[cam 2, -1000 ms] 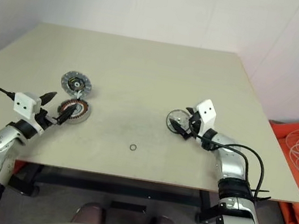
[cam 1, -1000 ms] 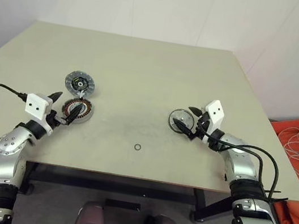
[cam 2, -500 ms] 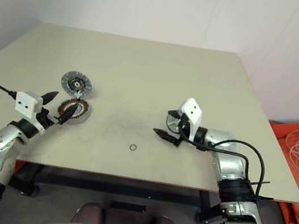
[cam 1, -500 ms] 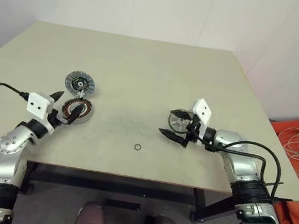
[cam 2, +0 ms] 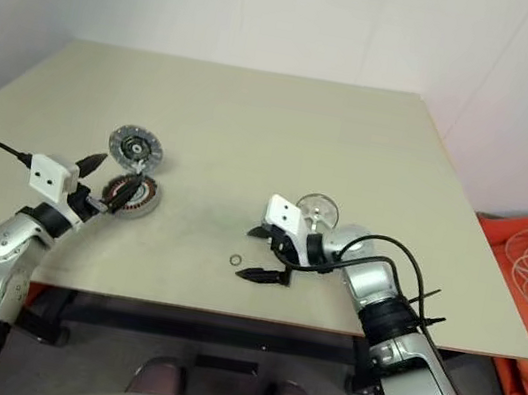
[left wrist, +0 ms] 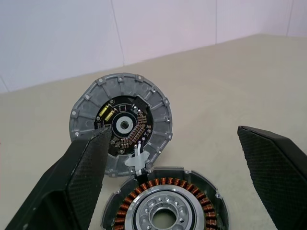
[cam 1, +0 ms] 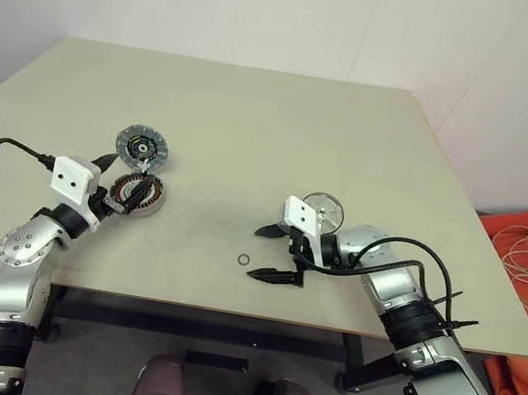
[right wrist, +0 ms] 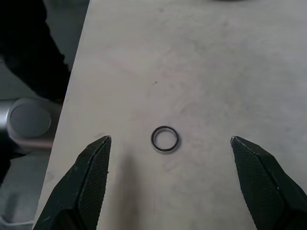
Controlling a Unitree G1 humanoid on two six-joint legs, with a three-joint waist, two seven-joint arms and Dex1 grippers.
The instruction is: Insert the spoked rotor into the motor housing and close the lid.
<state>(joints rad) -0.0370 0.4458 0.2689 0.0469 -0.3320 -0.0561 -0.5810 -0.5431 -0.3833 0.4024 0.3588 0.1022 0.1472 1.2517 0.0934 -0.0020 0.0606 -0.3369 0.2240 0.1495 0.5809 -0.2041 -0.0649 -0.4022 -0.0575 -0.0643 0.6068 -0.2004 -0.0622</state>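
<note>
White walls back a beige desk (cam 1: 256, 125) that carries a few small motor parts. Toward the robot's left side sits the motor housing (cam 1: 136, 195), a short grey cup with copper windings ringed inside it. Just beyond it, touching or nearly touching its rim, lies the lid (cam 1: 142, 146), a flat grey disc with a dark centre.

At the housing's near edge hangs the left gripper (cam 1: 124, 188), fingers spread wide and holding nothing; in the left wrist view its two fingers frame both the lid (left wrist: 121, 125) and the housing (left wrist: 164, 207).

Right of the desk's middle lies the spoked rotor (cam 1: 322, 207), a shiny silver wheel, flat on the desk. The right gripper (cam 1: 269, 252) is just in front of it, pointing across toward the left, fingers wide apart and empty. A small dark ring (cam 1: 243, 260) lies on the desk just beside that gripper, and the right wrist view shows the ring (right wrist: 165, 139) between its open fingers, untouched.
</note>
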